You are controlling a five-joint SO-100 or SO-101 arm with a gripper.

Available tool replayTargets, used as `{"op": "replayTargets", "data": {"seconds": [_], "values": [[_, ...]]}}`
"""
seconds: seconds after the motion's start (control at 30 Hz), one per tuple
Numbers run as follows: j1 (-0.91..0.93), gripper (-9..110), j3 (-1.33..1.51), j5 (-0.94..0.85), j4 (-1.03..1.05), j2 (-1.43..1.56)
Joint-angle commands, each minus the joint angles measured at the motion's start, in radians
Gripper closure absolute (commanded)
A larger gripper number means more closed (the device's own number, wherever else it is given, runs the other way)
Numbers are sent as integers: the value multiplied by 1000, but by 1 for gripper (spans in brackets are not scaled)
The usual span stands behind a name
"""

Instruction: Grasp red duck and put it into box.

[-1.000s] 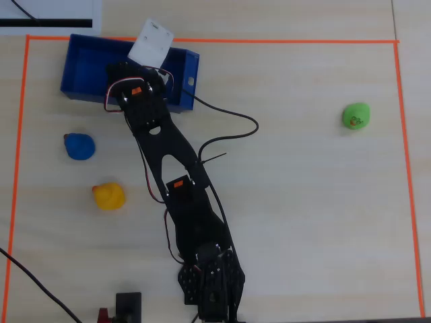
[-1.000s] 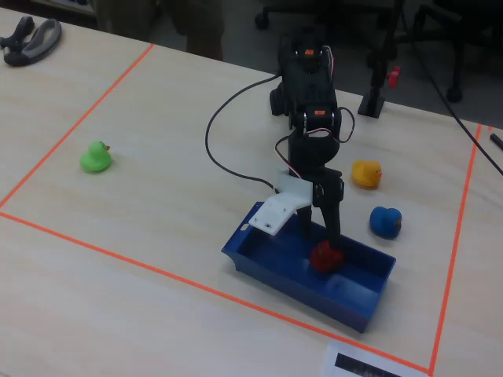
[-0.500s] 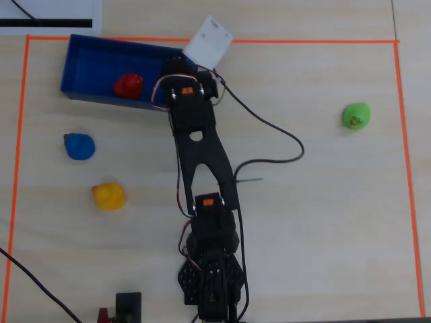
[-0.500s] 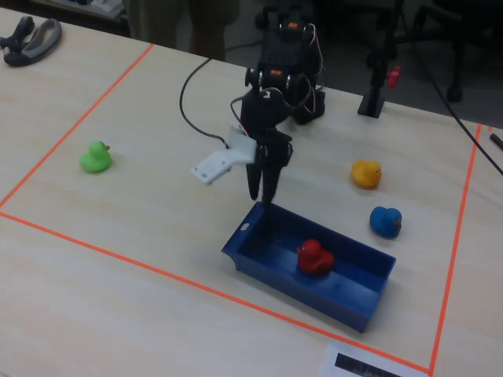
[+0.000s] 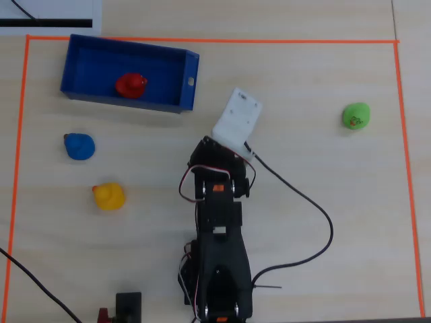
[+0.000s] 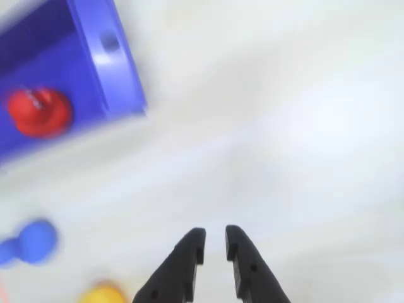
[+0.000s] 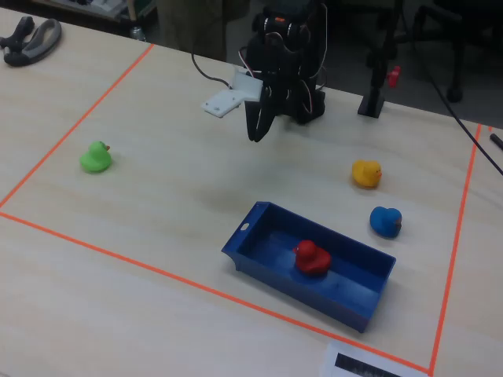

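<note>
The red duck (image 5: 130, 85) sits inside the box (image 5: 190, 82), near its middle, and the job looks done. In the overhead view the box lies at about eleven o'clock from my gripper (image 6: 214, 246).

My gripper holds nothing — the wrist view shows the fingers nearly together with only a thin gap between them, above bare table.

I judge the duck light, soft and a little springy, its smooth rounded skin apt to slip. If it ever needs lifting again, I would take it across the fat body, not the small head, and squeeze gently.

A second ago my fingers stood down in the box right by the duck; half a second ago I was clear of the box, just over its end wall. Now my arm is folded back toward its base, well apart from the box — the duck has shifted a little.
</note>
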Motion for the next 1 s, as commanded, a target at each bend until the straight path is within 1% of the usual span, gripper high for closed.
{"op": "replayTargets", "data": {"seconds": [0.0, 0.23, 0.4, 0.67, 0.8, 0.97], "values": [[-3, 101, 161, -44, -6, 295], [25, 101, 495, -95, -29, 518], [28, 101, 658, -109, 26, 684], [28, 101, 735, -133, 143, 804], [38, 101, 735, -140, 181, 813], [29, 101, 735, -216, 256, 813]]}}
